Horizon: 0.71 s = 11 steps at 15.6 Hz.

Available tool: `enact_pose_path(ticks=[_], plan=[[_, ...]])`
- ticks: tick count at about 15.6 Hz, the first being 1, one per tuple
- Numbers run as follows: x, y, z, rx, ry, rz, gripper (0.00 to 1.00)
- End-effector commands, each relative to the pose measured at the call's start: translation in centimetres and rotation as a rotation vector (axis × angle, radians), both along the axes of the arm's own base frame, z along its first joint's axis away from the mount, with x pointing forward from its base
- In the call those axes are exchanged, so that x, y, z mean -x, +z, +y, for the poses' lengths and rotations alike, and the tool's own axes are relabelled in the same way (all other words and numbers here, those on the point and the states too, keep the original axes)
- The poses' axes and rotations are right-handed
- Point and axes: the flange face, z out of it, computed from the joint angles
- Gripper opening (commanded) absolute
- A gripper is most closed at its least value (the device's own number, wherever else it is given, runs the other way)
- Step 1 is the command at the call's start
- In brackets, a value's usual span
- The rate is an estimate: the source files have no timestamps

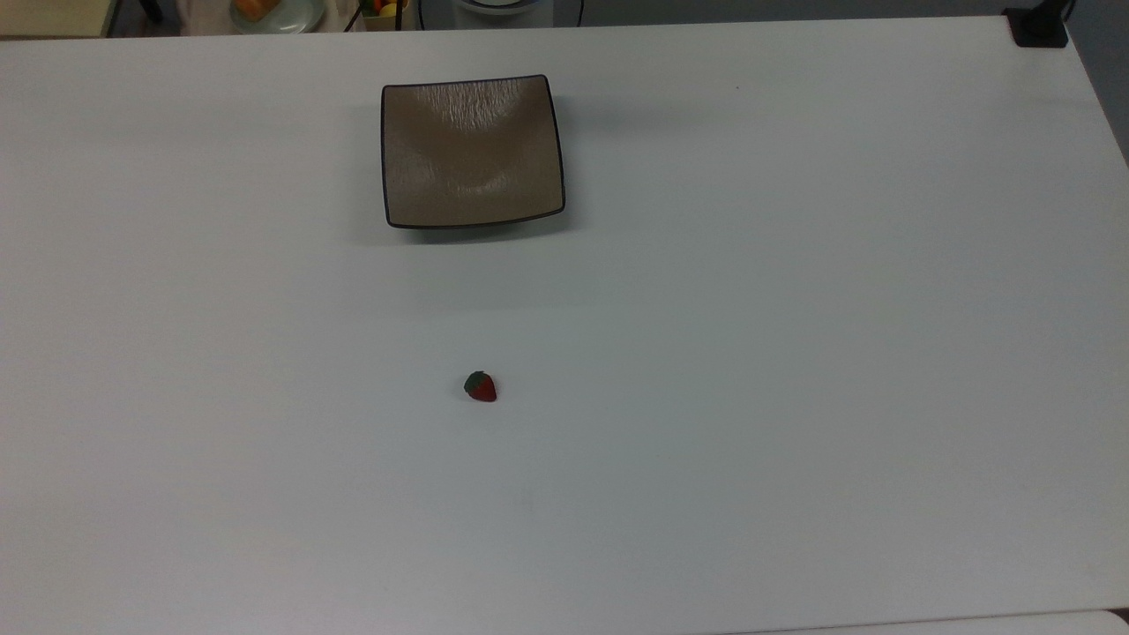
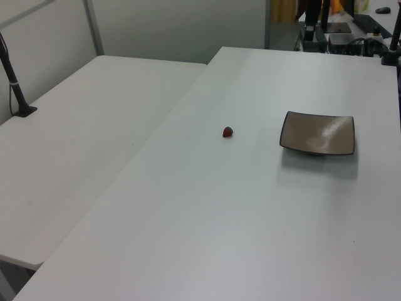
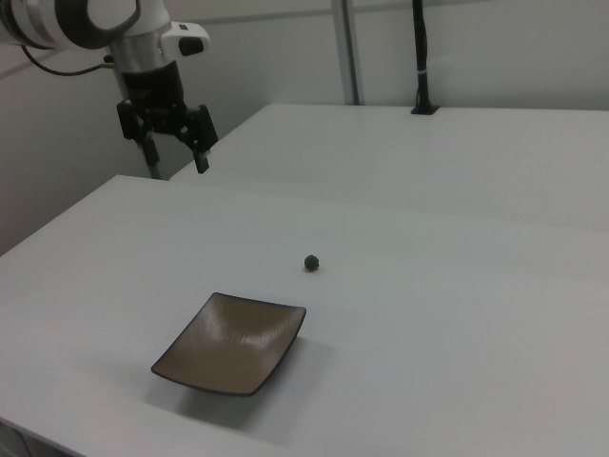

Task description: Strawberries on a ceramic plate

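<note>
- Strawberry [image 1: 481,387]: one small red berry with a dark green leafy cap, lying alone on the white table [image 1: 794,353]. In the top view it sits below the plate and well apart from it; in the left view it lies to the left of the plate; in the right view it shows as a dark dot beyond the plate's far corner.
- Plate [image 1: 472,152]: square, taupe-brown, thin dark rim, edges curved upward, glossy textured face. Nothing lies on it. It rests flat on the table.
- Gripper [image 3: 177,150]: hangs in the air above the far left corner of the table in the right view, well away from both berry and plate. Its two fingers stand apart and point downward, with nothing between them.
- Handling, judged: the berry looks very light and rounded, so it may roll or skid if nudged from one side. Whether it is soft fruit or a hard model cannot be told; a gentle squeeze would suit either.
- Hold point, judged: across the red body at its widest part, just under the cap, fingers coming straight down on either side. The leafy cap looks a poor place to pinch.
- Progress, judged: the berry is not yet picked up.
- Risk, judged: the berry is small against the fingers, so a slightly off-centre closing could flick it away.
</note>
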Motion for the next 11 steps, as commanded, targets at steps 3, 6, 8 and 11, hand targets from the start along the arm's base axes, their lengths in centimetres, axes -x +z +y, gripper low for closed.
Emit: enact_pose_path(ticks=[3,6,8,11], plan=[[0.3,-0.3,0.3,-0.02,0.016,-0.008,1.0],[-0.1,-0.7,0.5,-0.021,0.023,-0.008,1.0],[-1.0,-1.7,0.6,-0.019,0.021,0.008,1.0],[-3.8,-3.1,0.6,-0.011,0.004,0.023,1.0]])
